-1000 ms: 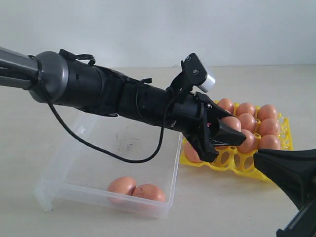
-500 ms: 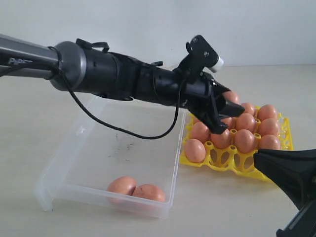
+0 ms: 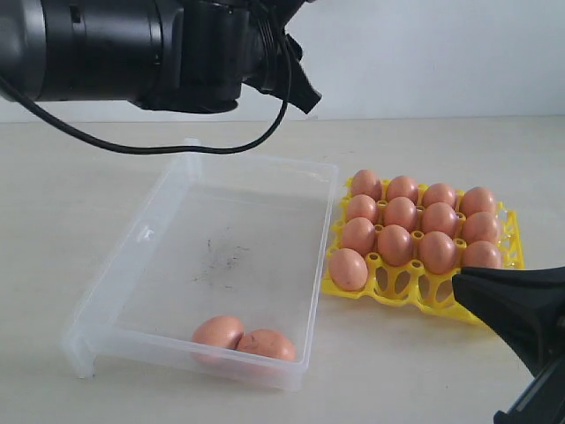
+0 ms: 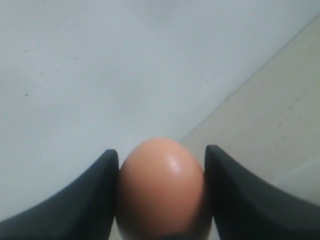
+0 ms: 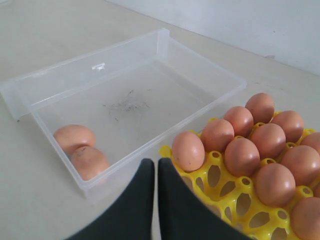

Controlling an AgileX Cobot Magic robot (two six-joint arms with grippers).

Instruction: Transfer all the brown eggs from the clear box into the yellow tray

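The black right fingers (image 5: pixel 140 200), nearest, are pressed closed and empty, low beside the bright yellow plastic lattice egg tray (image 3: pixel 415 296). Its cups hold brown oval eggs (image 3: pixel 401 214). Two more eggs (image 3: pixel 218 333) lie touching at the near end of the clear shallow plastic box (image 3: pixel 132 238) on the desk (image 3: pixel 397 380). High above the desk, the left fingers (image 4: pixel 90 200) grip one brown egg (image 4: pixel 161 190).

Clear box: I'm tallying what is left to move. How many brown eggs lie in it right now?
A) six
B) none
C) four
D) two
D: only two brown eggs lie in the clear box, side by side against its near wall in the exterior view; the rest of its floor is bare.
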